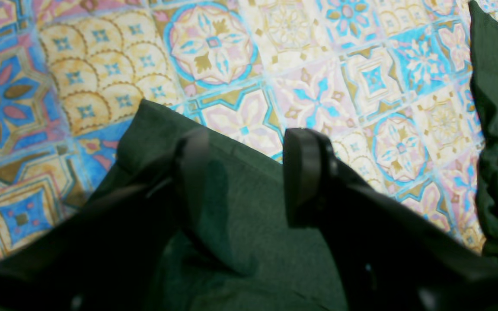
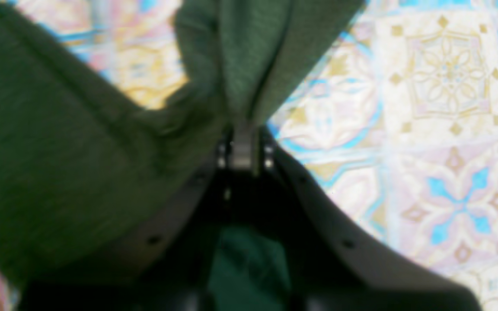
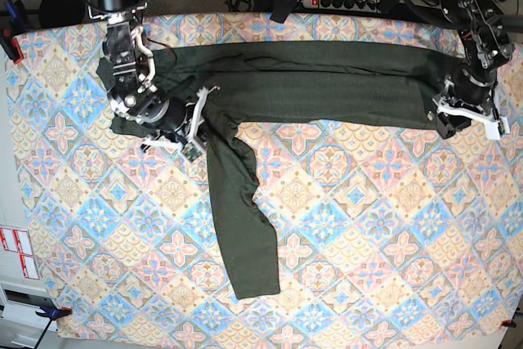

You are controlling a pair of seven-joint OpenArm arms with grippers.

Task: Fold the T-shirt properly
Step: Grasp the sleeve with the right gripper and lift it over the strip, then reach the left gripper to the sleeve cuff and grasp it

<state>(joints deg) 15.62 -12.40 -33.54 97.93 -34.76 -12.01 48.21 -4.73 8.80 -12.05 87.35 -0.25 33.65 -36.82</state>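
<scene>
folding looks well under way: the t-shirt (image 3: pixel 310 83) lies in a long band across the tabletop (image 3: pixel 368 243), one sleeve (image 3: pixel 245 226) trailing, right gripper (image 2: pixel 242 129) jaws pinching cloth, left gripper (image 1: pixel 247 172) jaws spread over the hem.

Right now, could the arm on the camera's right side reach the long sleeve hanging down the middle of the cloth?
Probably not easily. The left pincer sits at the T-shirt's far end, open over the fabric, while the sleeve lies far across the tablecloth, near the right pincer.

T-shirt (image 3: pixel 245 202) dark olive-green heathered; tablecloth (image 3: pixel 368 243) blue, pink, yellow tile pattern.
</scene>
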